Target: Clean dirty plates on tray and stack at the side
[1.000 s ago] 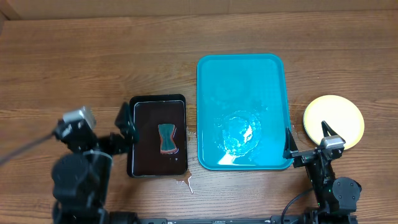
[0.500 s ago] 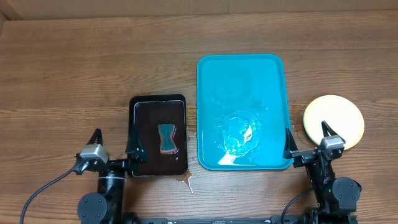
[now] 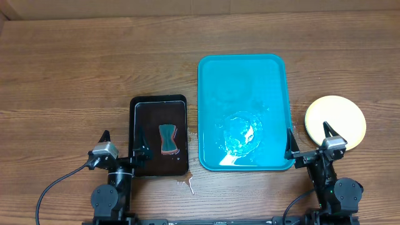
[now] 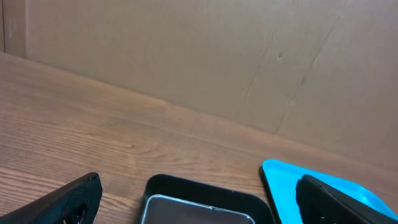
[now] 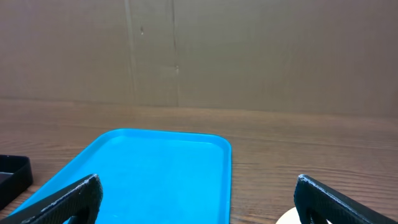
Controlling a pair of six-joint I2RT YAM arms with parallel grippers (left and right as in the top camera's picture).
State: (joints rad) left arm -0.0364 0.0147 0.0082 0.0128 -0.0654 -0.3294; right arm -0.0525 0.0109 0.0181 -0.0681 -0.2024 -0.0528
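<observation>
Two claws, left gripper [image 3: 123, 144] and right gripper [image 3: 307, 141], stand released and empty; the left has just retracted home. The tray [image 3: 242, 75] holds a clear plate, and another lies beside it: task appears incomplete.

I see a brown wood-grain table [image 3: 75, 62] w/ a cardboard wall [image 4: 186, 50] along the far edge. Near, left of centre, sits a small black tray [image 3: 132, 134], dark & glossy inside. A teal sponge [image 3: 167, 139], pinched at the waist, lies in its right half. There's a small wet spot [image 3: 185, 183] on the wood, just off the tray's near-right corner.
</observation>
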